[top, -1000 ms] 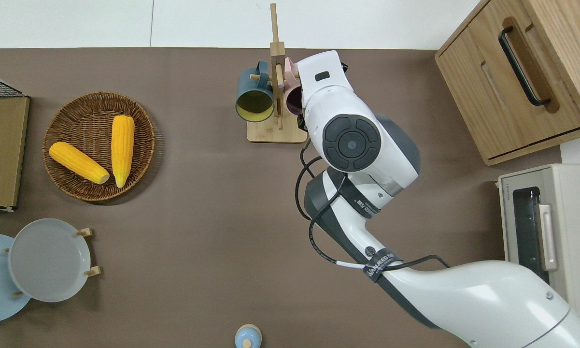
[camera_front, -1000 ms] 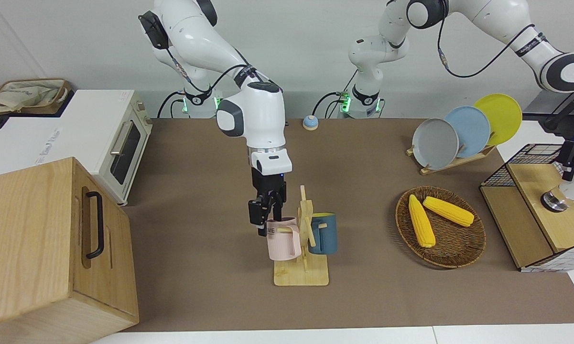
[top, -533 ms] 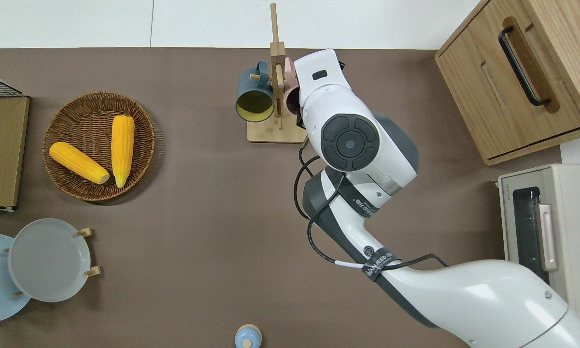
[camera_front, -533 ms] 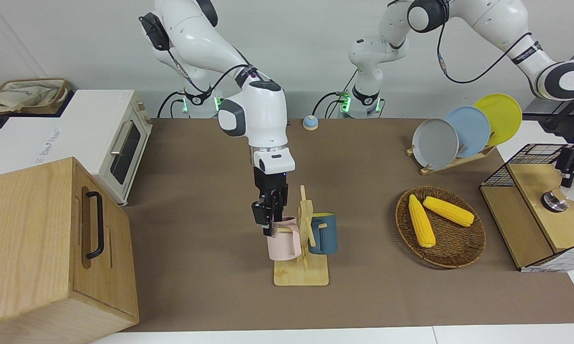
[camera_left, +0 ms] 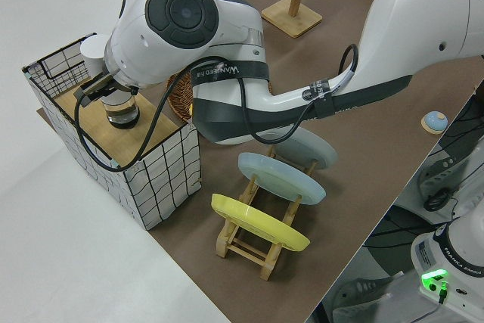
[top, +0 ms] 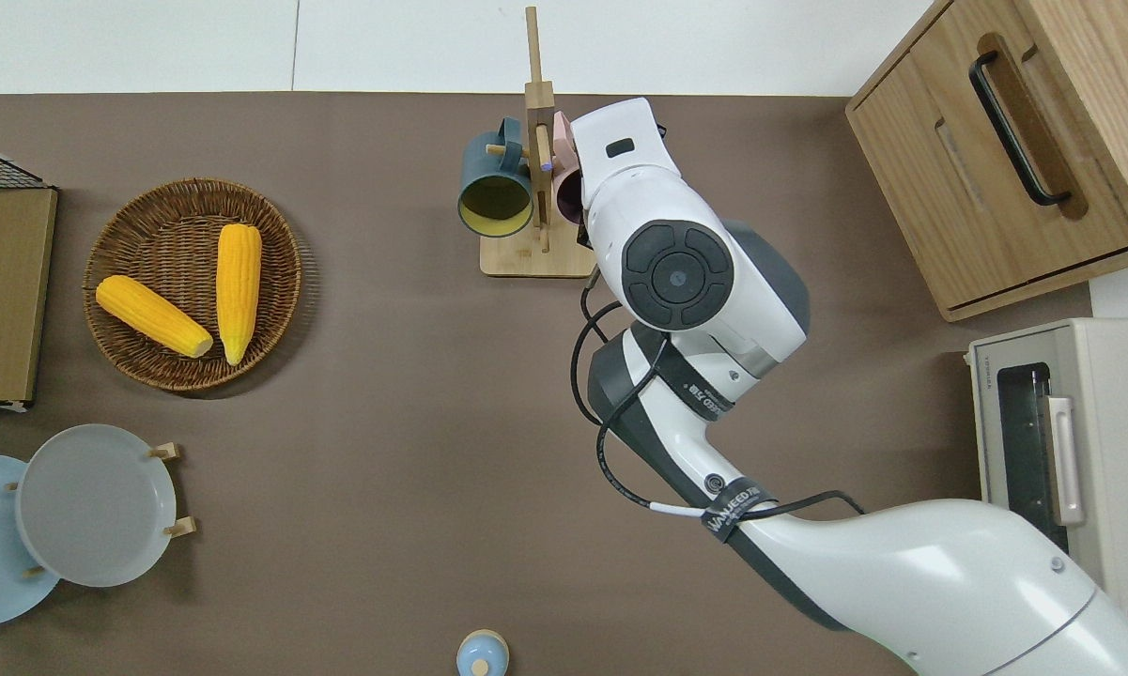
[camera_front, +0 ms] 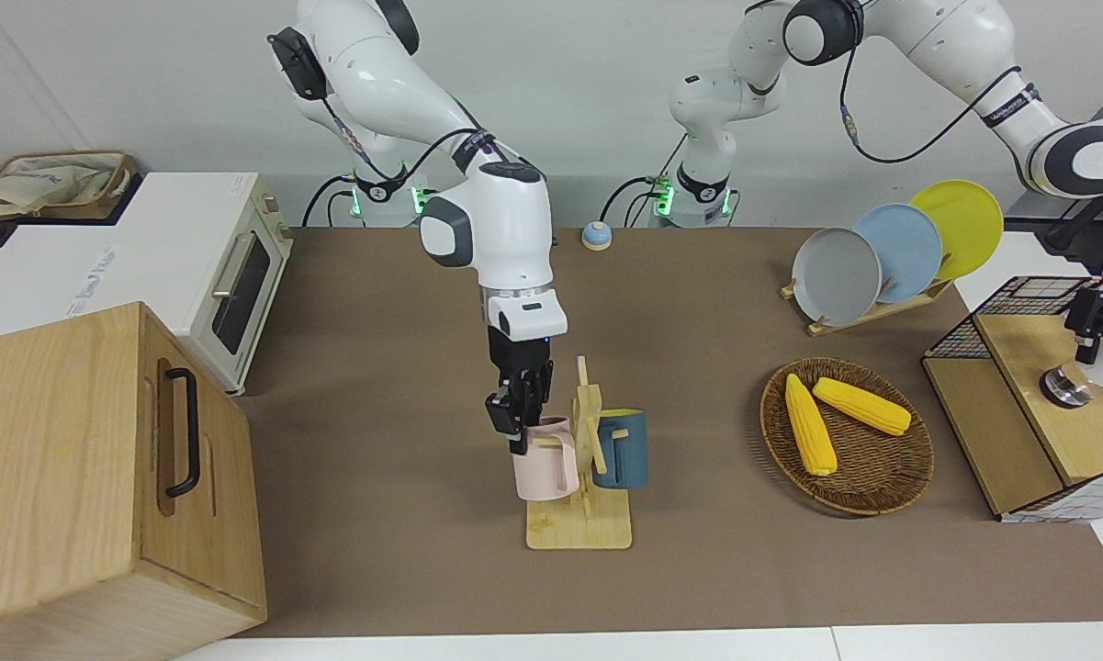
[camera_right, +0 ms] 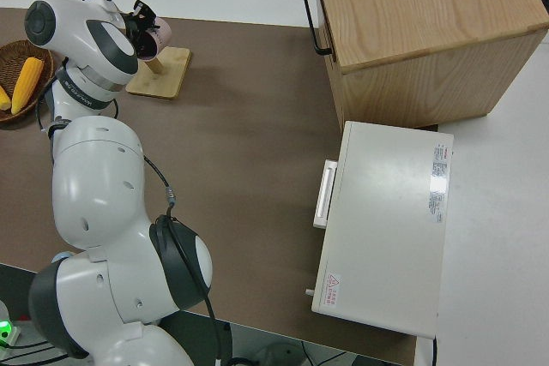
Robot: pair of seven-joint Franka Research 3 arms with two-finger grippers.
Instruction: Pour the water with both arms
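Since last look, my right gripper (camera_front: 521,424) is edging closer to wooden mug rack (camera_front: 586,500), fingers straddling pink mug (camera_front: 544,466) rim; clamped or not, cannot tell. Blue mug (camera_front: 623,448) hanging opposite side, rack post between them. Left gripper (camera_front: 1092,323) is around tall white container on wire-basket shelf (camera_front: 1034,404); finger state unclear. Corn basket (camera_front: 847,437), plate rack (camera_front: 877,308) sitting toward left arm's end; toaster oven (camera_front: 230,275), wooden cabinet (camera_front: 101,468) crowding right arm's end.
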